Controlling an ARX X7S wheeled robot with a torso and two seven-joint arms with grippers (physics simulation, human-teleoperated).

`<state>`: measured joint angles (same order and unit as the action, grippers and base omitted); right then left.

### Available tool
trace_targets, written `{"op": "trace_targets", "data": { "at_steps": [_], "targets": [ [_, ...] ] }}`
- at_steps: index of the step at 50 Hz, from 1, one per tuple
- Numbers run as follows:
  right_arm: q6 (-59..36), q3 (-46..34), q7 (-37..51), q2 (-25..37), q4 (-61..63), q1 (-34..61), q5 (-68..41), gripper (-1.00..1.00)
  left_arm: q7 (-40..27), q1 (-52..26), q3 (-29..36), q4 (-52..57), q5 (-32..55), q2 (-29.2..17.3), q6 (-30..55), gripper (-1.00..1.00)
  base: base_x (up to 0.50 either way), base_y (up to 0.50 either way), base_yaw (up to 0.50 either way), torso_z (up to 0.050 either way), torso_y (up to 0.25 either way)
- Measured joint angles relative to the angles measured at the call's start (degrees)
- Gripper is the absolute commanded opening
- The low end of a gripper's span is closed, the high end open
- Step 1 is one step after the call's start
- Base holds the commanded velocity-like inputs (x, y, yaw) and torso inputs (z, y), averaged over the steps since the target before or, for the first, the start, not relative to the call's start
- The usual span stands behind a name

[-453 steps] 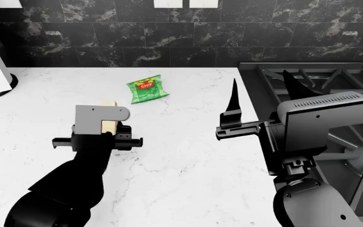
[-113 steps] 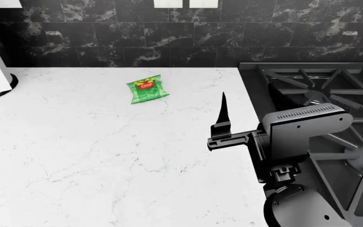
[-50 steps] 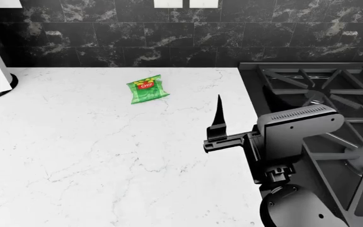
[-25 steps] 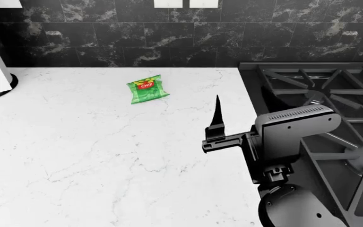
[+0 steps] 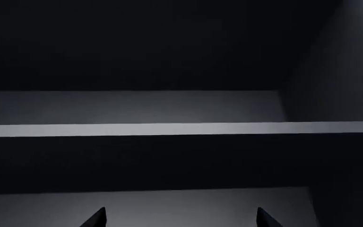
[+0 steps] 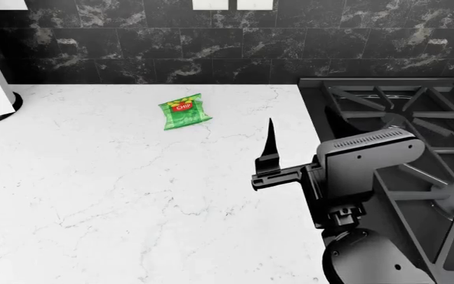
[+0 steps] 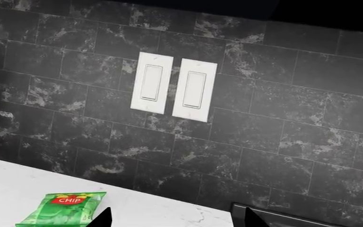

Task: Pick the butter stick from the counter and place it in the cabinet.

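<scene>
Left wrist view shows dark cabinet shelves (image 5: 181, 128), left fingers (image 5: 99, 217) spread wide holding nothing, butter stick not visible in any view, likely already released inside; right fingers (image 6: 269, 142) idle over desk (image 6: 132, 195), spread unclear; next: retract.

The right arm reaches forward from the lower right of the head view, its gripper (image 6: 306, 154) upright with fingers spread and empty, while the left gripper (image 5: 180, 218) shows only two separated dark fingertips (image 5: 96, 218) in its wrist view, nothing between them.
</scene>
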<state>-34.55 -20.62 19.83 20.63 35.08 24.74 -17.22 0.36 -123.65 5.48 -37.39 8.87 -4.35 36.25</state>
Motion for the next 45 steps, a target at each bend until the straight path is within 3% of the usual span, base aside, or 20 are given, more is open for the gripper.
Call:
{"op": "trace_targets", "data": {
  "at_steps": [17,45],
  "targets": [
    [-0.02,-0.39,0.33,0.03,-0.07,0.23,-0.05,1.0,-1.05,4.71,-0.95,19.54,3.88,-1.59,12.43,1.0,0.0,0.0,0.0,0.0,0.0],
    [0.72,-0.88,0.74,0.05,-0.51,0.14,-0.16,1.0,-3.75,11.39,-3.67,40.1,9.04,-3.88,27.05,1.0,0.0,0.0,0.0,0.0,0.0]
  ]
}}
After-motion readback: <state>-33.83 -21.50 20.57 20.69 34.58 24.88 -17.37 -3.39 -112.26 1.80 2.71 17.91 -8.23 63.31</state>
